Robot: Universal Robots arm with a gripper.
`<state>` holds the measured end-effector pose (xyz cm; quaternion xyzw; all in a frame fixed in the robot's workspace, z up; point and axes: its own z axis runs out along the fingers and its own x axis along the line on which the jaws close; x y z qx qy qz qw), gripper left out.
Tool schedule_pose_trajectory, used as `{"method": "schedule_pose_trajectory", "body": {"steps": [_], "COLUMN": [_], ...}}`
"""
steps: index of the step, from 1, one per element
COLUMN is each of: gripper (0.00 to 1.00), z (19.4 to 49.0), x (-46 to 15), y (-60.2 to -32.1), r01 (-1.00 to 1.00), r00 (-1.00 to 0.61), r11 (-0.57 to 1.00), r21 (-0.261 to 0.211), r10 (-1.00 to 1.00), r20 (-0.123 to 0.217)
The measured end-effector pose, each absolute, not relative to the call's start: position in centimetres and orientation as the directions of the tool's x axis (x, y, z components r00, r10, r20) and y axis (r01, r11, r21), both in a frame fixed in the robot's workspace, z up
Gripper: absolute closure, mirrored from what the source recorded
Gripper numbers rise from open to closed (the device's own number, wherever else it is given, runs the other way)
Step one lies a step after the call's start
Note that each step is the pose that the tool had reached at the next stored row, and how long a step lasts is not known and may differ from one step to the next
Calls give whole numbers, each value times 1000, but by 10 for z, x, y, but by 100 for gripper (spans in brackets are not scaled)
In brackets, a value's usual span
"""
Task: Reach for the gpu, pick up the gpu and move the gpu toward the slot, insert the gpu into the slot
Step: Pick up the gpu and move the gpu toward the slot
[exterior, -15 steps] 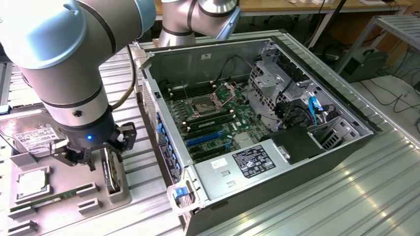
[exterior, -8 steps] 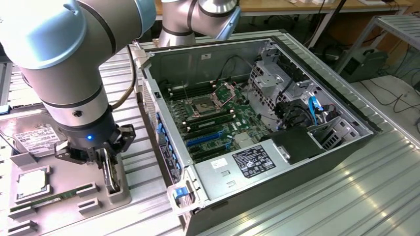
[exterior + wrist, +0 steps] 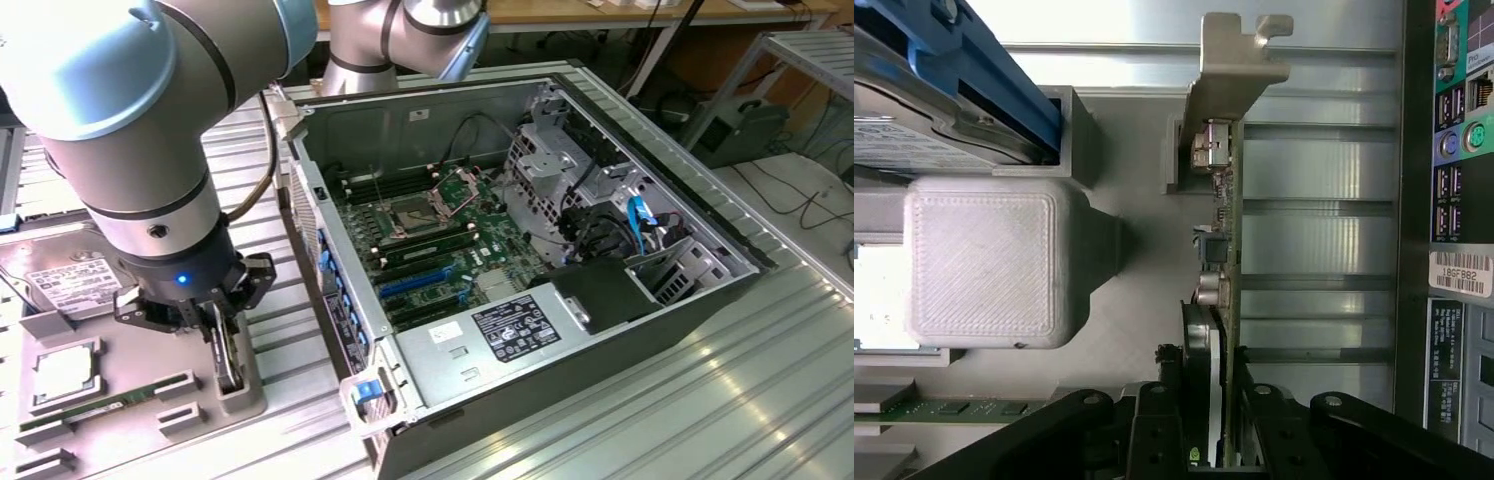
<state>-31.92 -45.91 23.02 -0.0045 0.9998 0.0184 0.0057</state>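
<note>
The jaws straddle the gpu [image 3: 1216, 200] standing on edge between them and clench it.

Bright, even overhead light fills my workspace. In the exterior view the ribbed metal table [image 3: 694, 400] throws broad white glare, and my arm [image 3: 120, 110], close to the lens, looks soft and carries pale highlights. The computer case [image 3: 400, 130] shades its own interior. In the wrist view part of the table washes out white, and my gripper [image 3: 1214, 400] sits in dark shadow.

The gpu [image 3: 1220, 235] carries a dull metal bracket [image 3: 1239, 70].
</note>
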Motion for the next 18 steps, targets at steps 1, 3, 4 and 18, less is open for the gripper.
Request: {"method": "schedule_pose_trajectory", "body": {"steps": [1,3,4,18], "gripper": [72,72,72,72], "z": [230,230,230,239], "x": [-319,-319,-319,-319], "y": [-459,-459,-459,-459], "r01": [-9,-9,-9,-9], "r00": [-1000,-1000,-1000,-1000], "r11": [999,999,999,999], "r21": [37,37,37,37], "r10": [-9,-9,-9,-9], "r20": [-11,-11,-11,-11]}}
